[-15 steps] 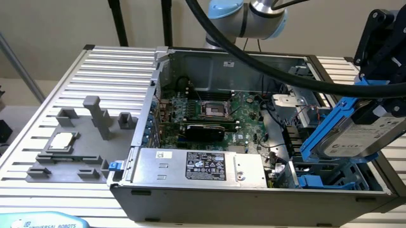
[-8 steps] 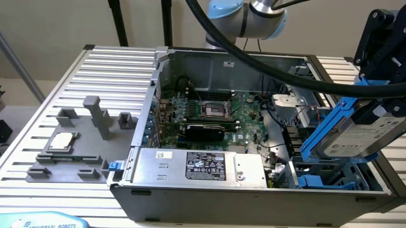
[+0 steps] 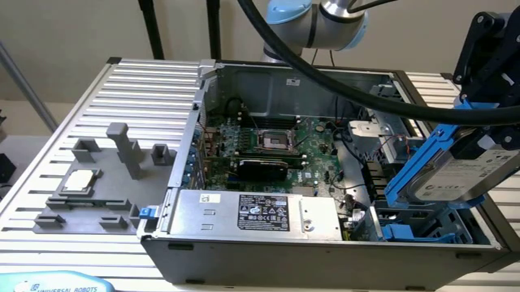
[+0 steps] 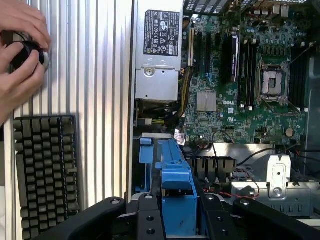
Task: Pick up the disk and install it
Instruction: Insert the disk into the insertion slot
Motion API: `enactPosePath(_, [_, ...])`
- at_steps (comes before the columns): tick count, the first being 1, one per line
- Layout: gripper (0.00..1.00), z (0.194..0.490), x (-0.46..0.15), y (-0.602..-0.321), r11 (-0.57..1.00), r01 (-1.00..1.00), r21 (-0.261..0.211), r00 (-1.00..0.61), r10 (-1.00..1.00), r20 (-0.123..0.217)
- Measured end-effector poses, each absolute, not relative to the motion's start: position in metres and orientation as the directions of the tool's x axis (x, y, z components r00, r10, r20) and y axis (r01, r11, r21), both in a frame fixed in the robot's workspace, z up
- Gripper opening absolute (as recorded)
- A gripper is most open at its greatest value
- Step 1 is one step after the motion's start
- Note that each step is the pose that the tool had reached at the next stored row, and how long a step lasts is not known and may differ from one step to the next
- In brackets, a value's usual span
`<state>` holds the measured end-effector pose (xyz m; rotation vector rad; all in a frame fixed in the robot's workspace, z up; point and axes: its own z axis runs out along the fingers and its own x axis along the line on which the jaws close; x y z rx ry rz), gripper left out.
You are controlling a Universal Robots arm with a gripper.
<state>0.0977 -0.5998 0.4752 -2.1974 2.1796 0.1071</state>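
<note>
Fingers (image 4: pixel 150 217) are clamped on the silver-grey blue-railed disk (image 3: pixel 467 173), held tilted above the blue drive bay (image 3: pixel 410 231); levelling is probably needed.

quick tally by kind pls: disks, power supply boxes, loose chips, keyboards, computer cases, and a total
disk: 1
power supply box: 1
loose chip: 1
keyboard: 1
computer case: 1
total: 5
</note>
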Motion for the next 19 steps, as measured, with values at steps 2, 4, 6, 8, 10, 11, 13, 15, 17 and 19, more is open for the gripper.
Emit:
enactPosePath(2, [0.33,0.475,0.098,-0.600,-0.009,-1.000,0.017,0.007,-0.997,-0.080])
enactPosePath(4, [0.33,0.474,0.098,-0.600,-0.009,-1.000,0.017,0.007,-0.997,-0.081])
enactPosePath(6, [0.33,0.472,0.098,-0.600,-0.009,-1.000,0.017,0.007,-0.997,-0.080])
enactPosePath(8, [0.33,0.468,0.098,-0.600,-0.009,-1.000,0.017,0.007,-0.997,-0.080])
enactPosePath(10, [0.33,0.465,0.098,-0.600,-0.009,-1.000,0.018,0.008,-0.997,-0.080])
enactPosePath(11, [0.33,0.463,0.099,-0.600,-0.009,-1.000,0.018,0.008,-0.997,-0.080])
enactPosePath(13, [0.33,0.459,0.099,-0.600,-0.009,-1.000,0.018,0.007,-0.997,-0.080])
enactPosePath(15, [0.33,0.456,0.100,-0.600,-0.009,-1.000,0.018,0.007,-0.997,-0.080])
enactPosePath(17, [0.33,0.453,0.101,-0.600,-0.009,-1.000,0.020,0.007,-0.997,-0.080])
enactPosePath(19, [0.33,0.451,0.101,-0.600,-0.009,-1.000,0.021,0.007,-0.997,-0.080])
